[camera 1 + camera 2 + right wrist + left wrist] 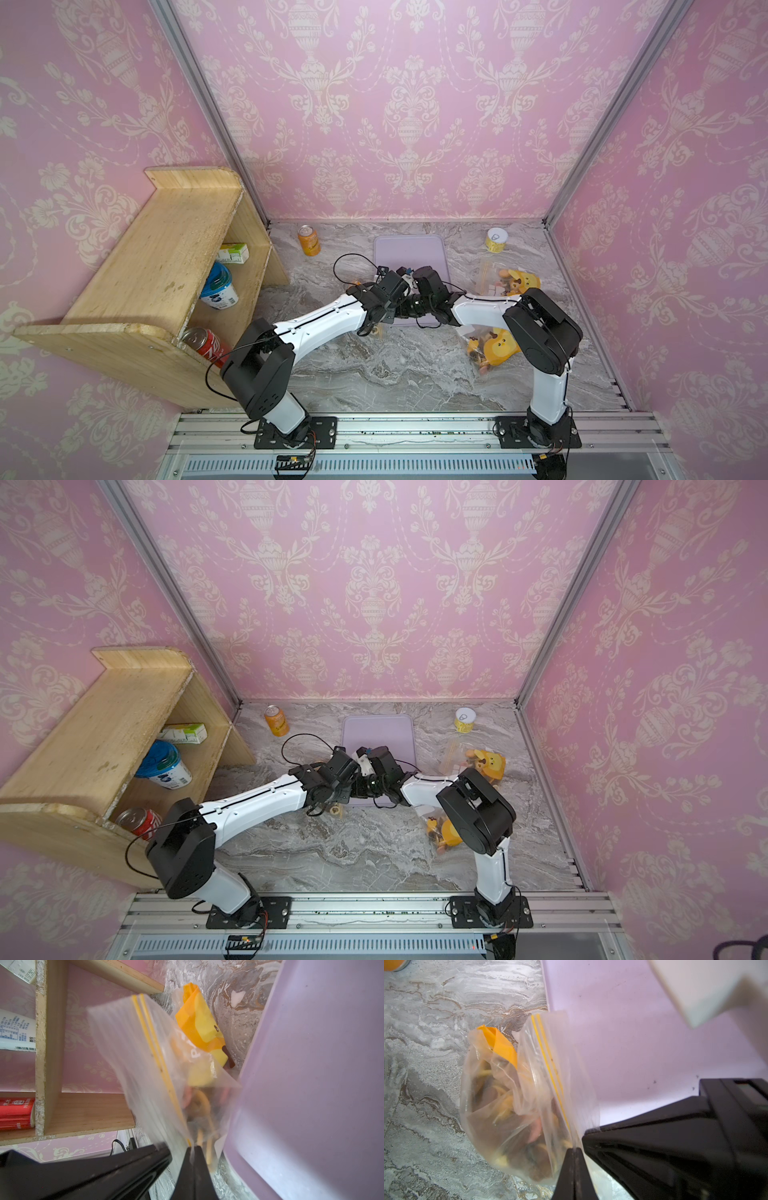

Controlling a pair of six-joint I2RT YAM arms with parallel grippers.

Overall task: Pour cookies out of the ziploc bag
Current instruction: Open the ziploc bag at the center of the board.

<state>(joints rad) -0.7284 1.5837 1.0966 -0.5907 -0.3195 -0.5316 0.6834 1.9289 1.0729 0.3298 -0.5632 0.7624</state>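
The clear ziploc bag with a yellow zip stripe hangs over the marble beside the left edge of the lavender tray. My left gripper is shut on the bag's top edge. My right gripper is shut on the same edge close by. Brown, tan and pink cookies lie blurred inside the bag, also showing in the right wrist view as cookies. A yellow-orange cartoon piece sits in the bag too. In both top views the two wrists meet above the bag and hide most of it.
A wooden shelf at the left holds a red can, a blue-lidded tub and a carton. An orange can and a yellow tin stand at the back. Two more filled bags lie right.
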